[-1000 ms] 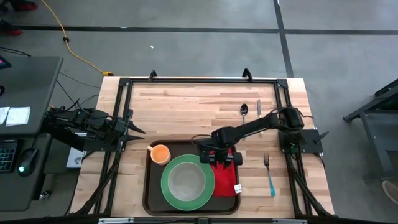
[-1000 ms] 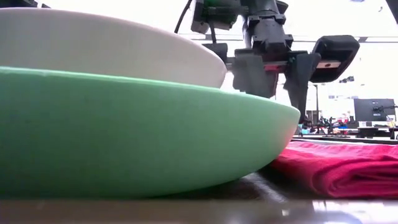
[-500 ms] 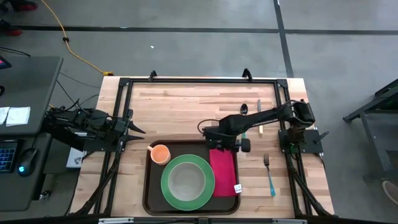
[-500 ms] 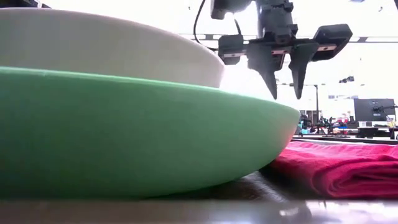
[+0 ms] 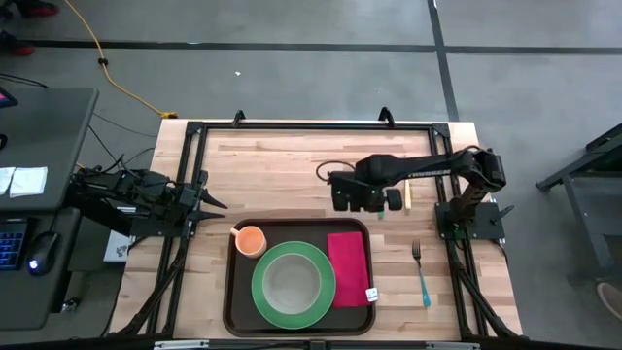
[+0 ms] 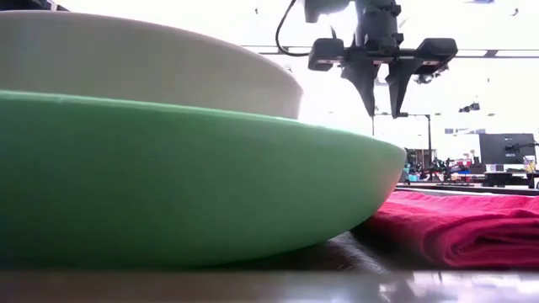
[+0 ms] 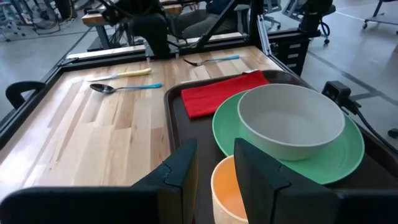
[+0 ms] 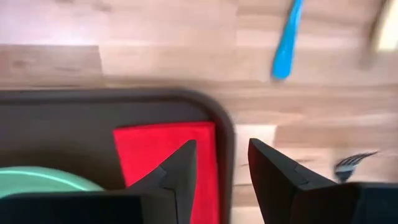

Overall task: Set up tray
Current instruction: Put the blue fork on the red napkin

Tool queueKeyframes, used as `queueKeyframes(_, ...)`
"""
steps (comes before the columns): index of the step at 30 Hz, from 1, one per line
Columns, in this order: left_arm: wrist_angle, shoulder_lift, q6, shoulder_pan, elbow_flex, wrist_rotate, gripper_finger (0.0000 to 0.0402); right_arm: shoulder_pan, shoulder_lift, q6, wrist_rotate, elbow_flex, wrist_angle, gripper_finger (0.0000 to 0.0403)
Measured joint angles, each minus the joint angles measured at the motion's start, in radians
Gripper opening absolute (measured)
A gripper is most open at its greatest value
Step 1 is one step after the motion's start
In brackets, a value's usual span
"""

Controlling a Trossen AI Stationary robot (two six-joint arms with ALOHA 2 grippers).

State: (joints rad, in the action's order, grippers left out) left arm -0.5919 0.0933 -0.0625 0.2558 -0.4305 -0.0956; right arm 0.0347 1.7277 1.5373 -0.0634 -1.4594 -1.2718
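Observation:
The dark brown tray lies flat on the wooden table at its near edge. On it sit a green plate with a white bowl, an orange cup and a folded red napkin, which lies flat to the plate's right. My right gripper hangs open above the table just beyond the tray's far rim, pointing down, with nothing between its fingers. At the table's left edge my left gripper waits open and empty, aimed over the cup.
A blue-handled fork lies on the table right of the tray. A blue-handled spoon and a yellow-handled knife lie beyond the tray, partly under my right arm in the high view. A black metal frame borders the table.
My right gripper has risen off the red napkin and gone toward the table's far edge, tipping until it points straight down. It now hangs past the tray's far rim. The napkin stays flat on the tray.

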Motion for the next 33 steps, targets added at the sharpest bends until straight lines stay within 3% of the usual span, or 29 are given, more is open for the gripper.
queueKeyframes(14,-0.001,0.000,0.018,0.000,0.000,-0.003,0.0136,0.102,-0.022,-0.231,0.050,0.000,-0.056,0.0123)
queueKeyframes(33,-0.010,0.000,0.015,0.000,0.000,-0.003,0.0136,0.156,-0.022,-0.352,0.092,0.000,-0.146,0.0123)
